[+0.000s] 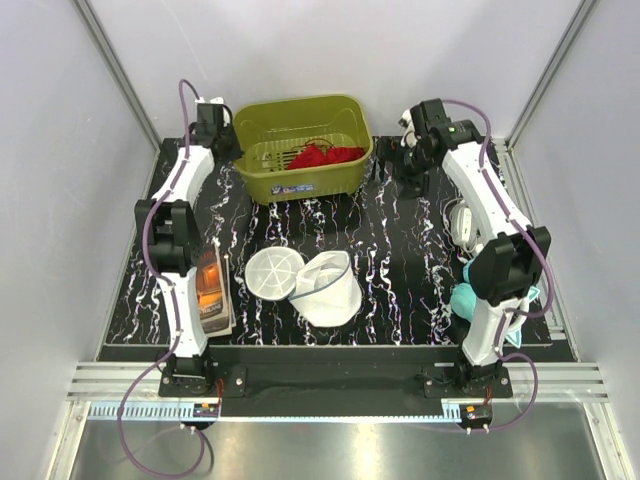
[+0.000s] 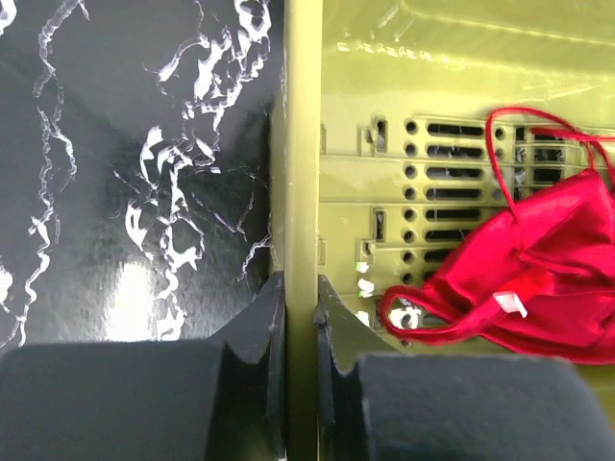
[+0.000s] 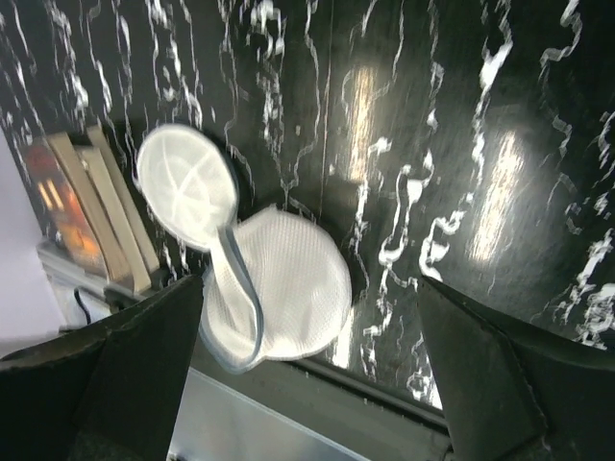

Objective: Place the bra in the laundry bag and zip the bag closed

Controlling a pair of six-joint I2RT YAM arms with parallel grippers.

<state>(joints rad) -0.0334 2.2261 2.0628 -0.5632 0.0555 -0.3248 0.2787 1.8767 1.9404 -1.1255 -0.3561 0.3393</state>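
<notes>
- The bra [image 2: 553, 259] lies crumpled on the slotted floor of the olive-green basket [image 1: 262, 182], at the right of the left wrist view and upper centre of the overhead view
- It looks light, limp and easy to snag: its thin straps [image 2: 490, 144] loop loose, so the bunched red cloth in the middle seems a safer place to pinch than a strap
- The basket shows nothing but the bra inside
- The laundry bag [image 1: 335, 292] sits unzipped at lower centre of the overhead view, its round flap [image 1: 274, 272] lying open to the left; no red shows in it
- The left gripper [image 2: 300, 288] has its jaws pinched on the basket's side wall, one finger outside and one inside, beside the bra but not touching it
- The right gripper [image 3: 312, 280] stands wide open and empty above the table [image 1: 400, 260], at upper right of the overhead view
</notes>
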